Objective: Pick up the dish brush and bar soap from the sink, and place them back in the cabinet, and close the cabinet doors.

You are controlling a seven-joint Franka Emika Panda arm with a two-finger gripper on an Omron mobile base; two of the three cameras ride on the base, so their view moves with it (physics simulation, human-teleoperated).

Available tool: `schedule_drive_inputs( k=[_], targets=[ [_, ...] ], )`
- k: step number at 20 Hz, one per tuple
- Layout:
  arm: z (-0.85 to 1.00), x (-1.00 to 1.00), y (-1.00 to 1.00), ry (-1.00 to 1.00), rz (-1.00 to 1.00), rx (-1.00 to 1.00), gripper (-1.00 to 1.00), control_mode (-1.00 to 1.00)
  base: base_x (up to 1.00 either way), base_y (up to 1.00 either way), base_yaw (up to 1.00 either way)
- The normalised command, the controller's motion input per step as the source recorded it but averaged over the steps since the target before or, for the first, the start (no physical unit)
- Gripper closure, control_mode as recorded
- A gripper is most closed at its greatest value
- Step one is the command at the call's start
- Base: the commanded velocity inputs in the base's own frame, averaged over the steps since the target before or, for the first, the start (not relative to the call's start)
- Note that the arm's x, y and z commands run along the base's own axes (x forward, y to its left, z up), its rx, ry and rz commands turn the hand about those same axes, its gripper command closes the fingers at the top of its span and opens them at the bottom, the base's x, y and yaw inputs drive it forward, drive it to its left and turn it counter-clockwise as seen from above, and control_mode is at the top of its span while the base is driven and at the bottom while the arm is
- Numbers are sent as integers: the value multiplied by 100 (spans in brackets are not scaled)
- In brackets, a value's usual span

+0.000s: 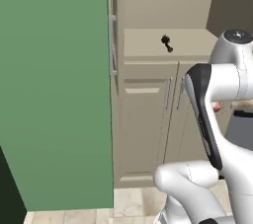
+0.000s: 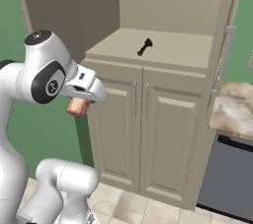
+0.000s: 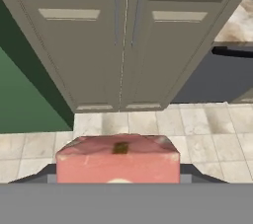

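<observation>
Beige tiled kitchen floor (image 3: 207, 119) and a green wall (image 1: 54, 85) surround the tall beige wooden cabinet (image 2: 163, 50), which stands in front of the white arm. Upper section of the cabinet is open, showing a beige inner shelf (image 2: 173, 48). On that shelf lies the small all-black dish brush (image 2: 145, 47) with tufted head and thin handle, well above and beyond the fingers; left base view shows it too (image 1: 166, 43), handle angled toward the shelf's front edge.

Gripper (image 3: 117, 166) is clamped on the pinkish-orange bar soap (image 3: 117, 161), a blocky lump sitting between the two dark fingers (image 3: 195, 172), which press its two sides. Fingers stand fairly wide, held apart by the soap's width. Right base view shows the soap (image 2: 77, 106) poking out under the white hand, near the cabinet's left front corner, below shelf level. Left base view gives just a pink speck (image 1: 216, 106) of it behind the arm.

Ahead of the fingers are two lower raised-panel beige doors (image 3: 89, 40), shut, with thin vertical grey handles at the centre seam. An open upper door edge with a long grey bar handle (image 2: 222, 60) stands to the right of the shelf. Farther right of the fingers: a marbled countertop (image 2: 237, 107) over a dark grey appliance front (image 2: 230, 173).
</observation>
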Motion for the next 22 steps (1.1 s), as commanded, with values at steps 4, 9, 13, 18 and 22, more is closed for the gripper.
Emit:
schedule_drive_inputs(
  k=[4,9,13,18,22],
  targets=[
    [0,0,0,0,0,0,100,100,21,-31,-6],
    [0,0,0,0,0,0,100,100,32,-3,-16],
    [0,0,0,0,0,0,100,100,38,0,-25],
    [0,0,0,0,0,0,100,100,52,0,-29],
    [0,0,0,0,0,0,100,100,53,0,-23]
  ],
)
